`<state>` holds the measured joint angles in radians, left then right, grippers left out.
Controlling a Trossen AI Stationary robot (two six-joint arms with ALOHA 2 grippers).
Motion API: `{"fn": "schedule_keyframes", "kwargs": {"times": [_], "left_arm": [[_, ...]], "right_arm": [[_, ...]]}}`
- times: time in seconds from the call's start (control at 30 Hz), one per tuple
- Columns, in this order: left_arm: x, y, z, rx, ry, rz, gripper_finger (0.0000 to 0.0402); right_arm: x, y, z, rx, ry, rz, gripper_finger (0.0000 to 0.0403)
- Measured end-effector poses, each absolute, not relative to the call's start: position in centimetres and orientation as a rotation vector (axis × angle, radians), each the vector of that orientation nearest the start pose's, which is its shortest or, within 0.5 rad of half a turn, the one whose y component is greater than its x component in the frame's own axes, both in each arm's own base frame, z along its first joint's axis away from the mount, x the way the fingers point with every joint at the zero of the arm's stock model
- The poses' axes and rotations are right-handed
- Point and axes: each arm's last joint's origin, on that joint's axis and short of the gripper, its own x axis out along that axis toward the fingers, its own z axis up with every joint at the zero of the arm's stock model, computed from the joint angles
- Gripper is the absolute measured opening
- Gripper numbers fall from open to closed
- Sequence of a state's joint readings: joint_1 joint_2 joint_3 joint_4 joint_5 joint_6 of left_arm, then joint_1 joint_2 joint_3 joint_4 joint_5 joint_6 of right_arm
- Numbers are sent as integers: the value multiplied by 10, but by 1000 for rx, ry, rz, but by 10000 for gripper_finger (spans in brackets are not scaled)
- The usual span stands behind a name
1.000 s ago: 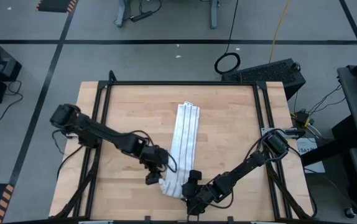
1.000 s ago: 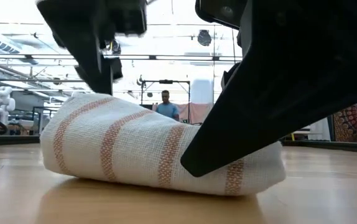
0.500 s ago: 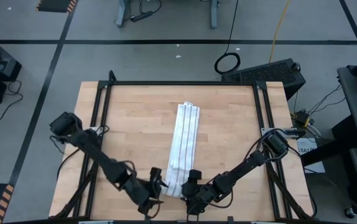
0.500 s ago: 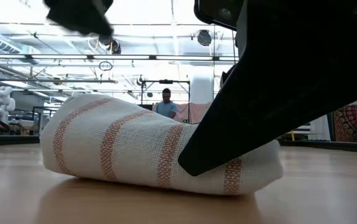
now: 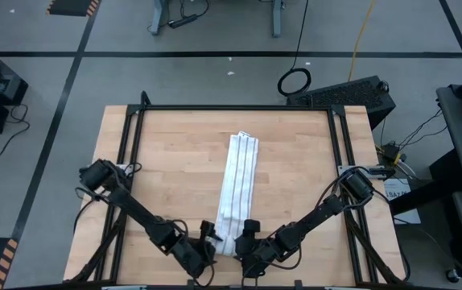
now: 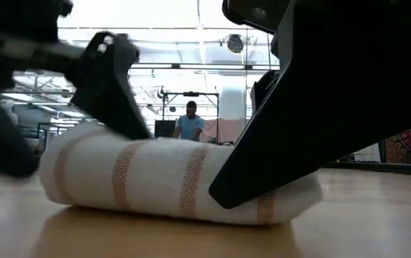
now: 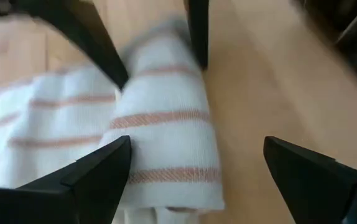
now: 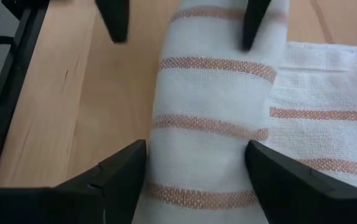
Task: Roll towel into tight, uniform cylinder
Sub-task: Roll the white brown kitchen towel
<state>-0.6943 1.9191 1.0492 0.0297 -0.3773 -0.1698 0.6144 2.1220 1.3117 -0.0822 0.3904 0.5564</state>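
The white towel [image 5: 236,181] with thin stripes lies as a long strip running from the far side toward the near edge. Its near end is rolled into a short roll [image 6: 148,179] that rests on the wood, with its axis running left to right. My right gripper [image 8: 195,145] is part open around the roll's right end. My left gripper [image 7: 196,142] is open over the roll's left end. One of its fingers [image 7: 97,168] sits where the roll meets the flat cloth, and the other [image 7: 303,174] is over bare wood, apart from the roll. My right gripper has the right end of the roll [image 8: 209,134] between its two parted fingers, one on the roll's near side and one on its far side. The fingers slant down from the table's right and lie along the roll, which rests on the table. My left gripper has one finger [image 6: 112,86] down at the roll's top; I cannot tell whether it touches.
The roll sits close to the table's near edge [image 5: 215,283]. Black frame rails [image 5: 130,161] run along the table's left and right sides. Bare wood [image 5: 167,177] lies on both sides of the strip. A person [image 6: 190,123] stands far off in the room.
My left gripper has swung from beside the strip toward the near edge and come down at the roll's left end, turning as it went. The roll's top has sunk a little. The right gripper has kept still.
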Motion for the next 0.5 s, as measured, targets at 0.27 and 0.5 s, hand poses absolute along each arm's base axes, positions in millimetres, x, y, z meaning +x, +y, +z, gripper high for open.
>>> {"fn": "schedule_keyframes", "kwargs": {"times": [0.27, 0.5], "left_arm": [[295, -227, 123, 380, 786, -149, 347], [299, -222, 122, 269, 827, -178, 280]], "right_arm": [[357, 239, 118, 66, 810, 1, 283], [356, 235, 125, 47, 819, -8, 278]]}}
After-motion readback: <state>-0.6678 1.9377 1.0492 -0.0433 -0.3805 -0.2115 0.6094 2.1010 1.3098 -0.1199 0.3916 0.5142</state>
